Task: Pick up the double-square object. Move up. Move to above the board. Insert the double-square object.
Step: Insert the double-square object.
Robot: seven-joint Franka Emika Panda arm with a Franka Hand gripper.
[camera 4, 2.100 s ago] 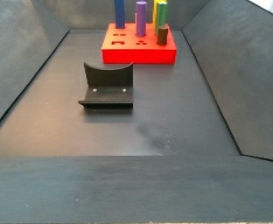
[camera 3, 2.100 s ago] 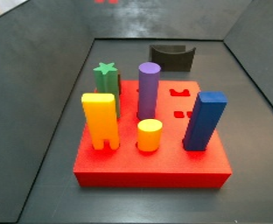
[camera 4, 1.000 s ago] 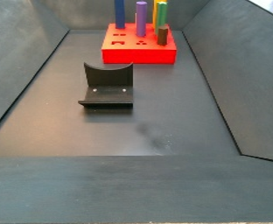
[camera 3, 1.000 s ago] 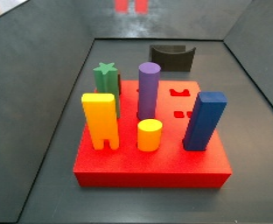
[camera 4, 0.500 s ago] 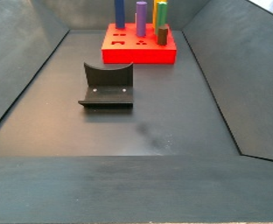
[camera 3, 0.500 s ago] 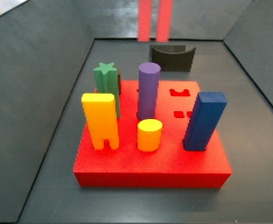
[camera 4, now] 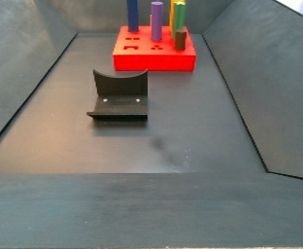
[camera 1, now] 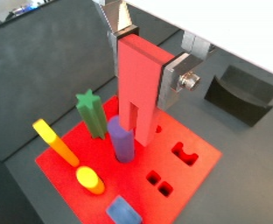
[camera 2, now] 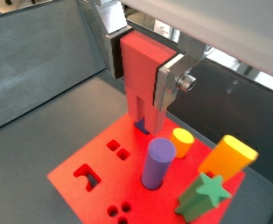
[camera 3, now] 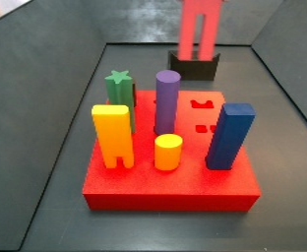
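Observation:
My gripper (camera 1: pixel 143 66) is shut on the double-square object (camera 1: pixel 136 83), a tall salmon-red prism held upright between the silver fingers (camera 1: pixel 175 77). Both wrist views show it, and its grooved lower end (camera 2: pixel 143 105) hangs in the air over the board (camera 2: pixel 104 186), close to the purple cylinder (camera 2: pixel 157 162). In a side view the prism (camera 3: pixel 200 30) reaches down from the top edge behind the board (camera 3: pixel 169 192), with the gripper out of frame. The board has free cut-out holes (camera 3: pixel 204 102) at its back right. The prism does not show in the side view that has the board (camera 4: pixel 154 60) far off.
On the board stand a green star peg (camera 3: pixel 117 87), a purple cylinder (camera 3: pixel 167 98), an orange-yellow notched block (camera 3: pixel 111 136), a short yellow cylinder (camera 3: pixel 168 151) and a blue prism (camera 3: pixel 230 136). The dark fixture (camera 3: pixel 193 64) stands behind the board. Grey walls enclose the floor.
The salmon-red prism has come down from the top edge of the side view and now reaches much lower, behind the board. The pegs and the board have not moved.

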